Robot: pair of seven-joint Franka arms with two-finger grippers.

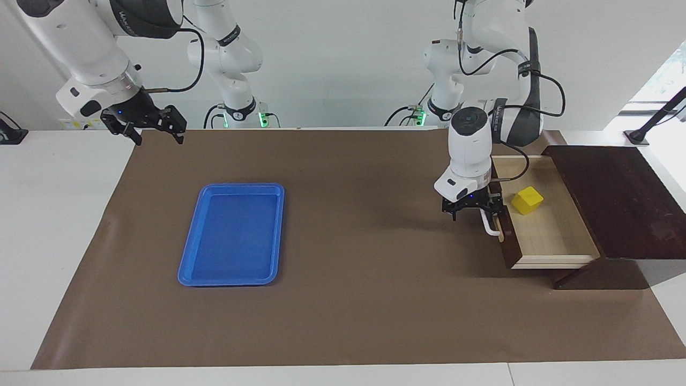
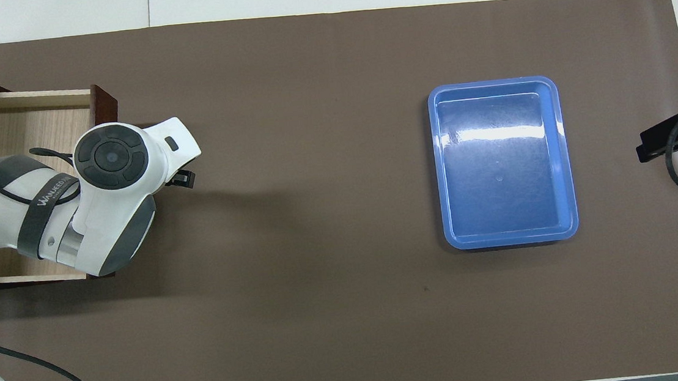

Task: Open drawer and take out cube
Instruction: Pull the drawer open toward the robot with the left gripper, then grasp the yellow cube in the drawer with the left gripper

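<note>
One small bright-yellow cube (image 1: pixel 527 200)

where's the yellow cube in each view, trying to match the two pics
Facing view: the yellow cube lies in the open drawer, toward the left arm's end of the table.
Overhead view: not visible; the left arm covers that part of the drawer.
Shared landmark: the blue tray.

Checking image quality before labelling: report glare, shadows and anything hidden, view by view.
Overhead view: a white glare band crosses the blue tray; the left arm casts a soft shadow on the mat and hides the cube. Facing view: the yellow cube shows clearly in the open drawer; bright window at the edge.
</note>
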